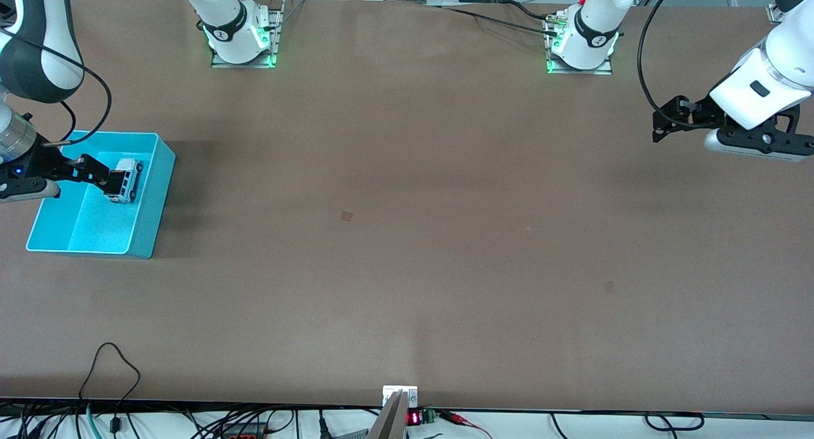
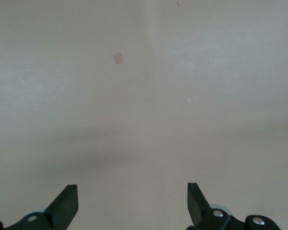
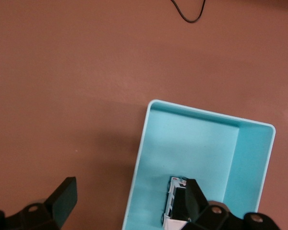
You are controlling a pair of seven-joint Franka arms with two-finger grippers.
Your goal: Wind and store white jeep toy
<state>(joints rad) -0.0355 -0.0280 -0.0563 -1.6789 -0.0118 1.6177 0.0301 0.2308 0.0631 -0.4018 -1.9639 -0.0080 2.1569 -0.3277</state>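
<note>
The white jeep toy (image 1: 127, 179) lies inside the turquoise bin (image 1: 147, 232) at the right arm's end of the table. In the right wrist view the jeep (image 3: 174, 203) rests on the bin's floor, partly hidden by one finger (image 3: 191, 200). The bin's rim (image 3: 197, 114) shows there too. My right gripper (image 1: 105, 175) hangs over the bin with its fingers spread wide and nothing between them (image 3: 127, 203). My left gripper (image 1: 661, 124) waits open and empty over bare table at the left arm's end (image 2: 133, 203).
A small square patch (image 1: 346, 216) marks the table's middle and another (image 1: 609, 287) lies toward the left arm's end. A black cable loop (image 1: 114, 362) lies near the front edge. Arm bases (image 1: 238, 41) (image 1: 582, 48) stand along the top.
</note>
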